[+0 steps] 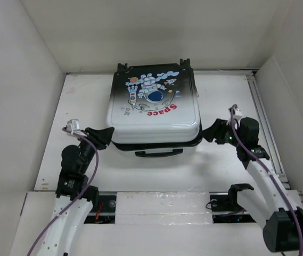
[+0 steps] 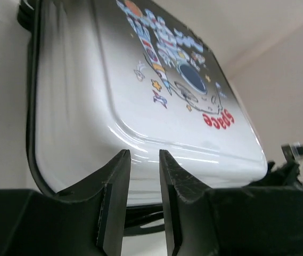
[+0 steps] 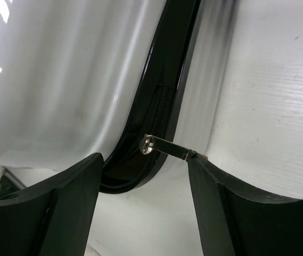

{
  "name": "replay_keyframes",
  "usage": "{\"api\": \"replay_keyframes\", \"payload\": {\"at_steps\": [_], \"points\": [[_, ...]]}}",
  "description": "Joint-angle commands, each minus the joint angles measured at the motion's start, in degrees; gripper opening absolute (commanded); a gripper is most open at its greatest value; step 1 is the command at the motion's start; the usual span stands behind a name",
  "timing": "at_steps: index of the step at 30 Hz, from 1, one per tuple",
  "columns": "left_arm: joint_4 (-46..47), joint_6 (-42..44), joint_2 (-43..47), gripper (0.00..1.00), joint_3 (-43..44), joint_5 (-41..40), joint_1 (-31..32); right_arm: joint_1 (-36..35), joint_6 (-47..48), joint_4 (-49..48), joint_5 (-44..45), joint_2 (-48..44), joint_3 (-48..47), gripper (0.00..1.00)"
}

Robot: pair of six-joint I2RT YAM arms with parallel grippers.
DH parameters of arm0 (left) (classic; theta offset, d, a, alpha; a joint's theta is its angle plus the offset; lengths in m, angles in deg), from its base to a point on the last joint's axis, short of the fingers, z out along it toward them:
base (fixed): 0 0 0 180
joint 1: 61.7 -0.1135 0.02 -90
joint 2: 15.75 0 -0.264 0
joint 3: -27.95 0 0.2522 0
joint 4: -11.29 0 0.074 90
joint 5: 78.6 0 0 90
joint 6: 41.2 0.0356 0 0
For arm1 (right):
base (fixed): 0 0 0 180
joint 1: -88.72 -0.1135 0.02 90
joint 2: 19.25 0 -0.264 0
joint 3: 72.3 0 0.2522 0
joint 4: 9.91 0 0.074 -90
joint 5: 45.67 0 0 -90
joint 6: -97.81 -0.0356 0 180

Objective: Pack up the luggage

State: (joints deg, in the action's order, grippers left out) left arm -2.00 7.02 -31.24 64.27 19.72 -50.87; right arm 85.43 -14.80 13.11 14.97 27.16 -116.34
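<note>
Items counted: one luggage, two arms, two end effectors, one bench.

Luggage: lies flat in the middle of the bench, between the two arms, with the printed shell up. The two shell halves sit closed together along a black seam. The top bears one astronaut print and one red word, "SPACE". One black carry handle is on the near side. Two black wheels show at the far edge, one at each corner.

Left end effector: at the near-left corner of the luggage. Its two fingers stand a narrow gap apart with nothing between them. The wrist view shows the white shell corner just beyond the tips; contact cannot be told.

Right end effector: at the near-right corner of the luggage. Its two fingers stand wide apart and grip nothing. One metal zipper pull juts from the black seam into the gap between them. The pull's outer end reaches the tip of one finger and appears to touch it.
</note>
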Motion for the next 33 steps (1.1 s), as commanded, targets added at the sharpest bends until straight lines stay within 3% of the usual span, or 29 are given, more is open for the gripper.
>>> {"api": "replay_keyframes", "payload": {"at_steps": [1, 3, 7, 12, 16, 18, 19, 20, 21, 22, 23, 24, 26, 27, 28, 29, 30, 31, 33], "points": [[6.90, 3.37, -5.07, 0.24, 2.91, 8.55, 0.24, 1.26, 0.38, -8.51, -6.99, 5.16, -1.89, 0.70], [11.19, 3.37, -9.09, 0.27, 8.00, 9.78, 0.24, 1.97, -1.55, -14.94, -15.52, 8.85, 1.09, 0.70], [17.79, 3.03, -20.44, 0.30, 15.57, 15.50, 0.24, 1.97, -3.84, -21.47, -21.51, 12.56, 2.16, 0.69], [19.13, 1.36, -35.46, 0.35, 26.19, 10.76, 0.24, 1.97, -4.37, -22.62, -19.25, 12.56, 3.30, 0.68], [19.13, 0.82, -50.40, 0.36, 43.05, 7.77, 0.24, 1.97, -4.37, -22.00, -17.57, 13.18, 3.30, 0.70], [10.82, 4.24, -62.26, 0.38, 61.38, 8.64, 0.77, 1.97, -3.85, -22.00, -16.34, 14.40, 2.77, 0.70], [5.65, 6.77, -66.82, 0.38, 69.81, 4.21, 2.69, 1.97, -3.84, -22.00, -16.34, 14.93, 2.77, 0.70], [-1.10, 10.98, -77.40, 0.40, 91.30, -2.71, 9.84, 1.97, -3.84, -23.22, -16.34, 15.63, 2.25, 0.70], [-13.79, 19.37, -83.77, 0.43, 103.61, -10.00, 13.48, 1.97, -4.45, -24.28, -16.95, 17.29, 2.25, 0.70], [-19.31, 21.46, -90.62, 0.45, 117.13, -14.51, 15.86, 1.97, -5.07, -26.11, -17.82, 18.26, 2.25, 0.71], [-25.20, 20.52, -97.39, 0.45, 141.19, -12.12, 16.41, 1.97, -5.07, -26.13, -18.53, 19.32, 2.25, 0.71], [-31.78, 17.99, -105.55, 0.45, 147.96, -8.35, 15.55, 1.97, -5.07, -27.00, -19.41, 20.55, 2.25, 0.74], [-33.60, 14.79, -103.89, 0.40, 144.82, -3.75, 16.41, 2.58, -6.30, -28.77, -20.12, 20.56, 2.25, 0.78], [-32.65, 17.49, -97.00, 0.39, 129.90, -8.36, 25.64, 2.59, -6.30, -28.77, -20.12, 20.56, 2.25, 0.80], [-23.24, 20.83, -91.53, 0.39, 117.92, -15.97, 32.00, 2.59, -6.31, -29.29, -19.51, 20.04, 2.25, 0.84], [-13.23, 27.74, -85.04, 0.39, 102.92, -33.02, 38.59, 3.11, -6.31, -29.30, -19.50, 20.03, 2.25, 0.84], [-1.21, 30.94, -72.79, 0.42, 76.92, -37.28, 44.22, 3.11, -6.31, -29.82, -19.50, 20.03, 2.25, 0.84], [11.70, 30.97, -68.23, 0.47, 68.92, -38.45, 49.67, 3.11, -6.31, -29.82, -19.50, 20.03, 1.72, 0.83], [10.96, 21.63, -62.59, 0.47, 61.84, -31.32, 48.68, 3.64, -6.92, -29.82, -22.12, 20.03, 1.72, 0.80]]}}
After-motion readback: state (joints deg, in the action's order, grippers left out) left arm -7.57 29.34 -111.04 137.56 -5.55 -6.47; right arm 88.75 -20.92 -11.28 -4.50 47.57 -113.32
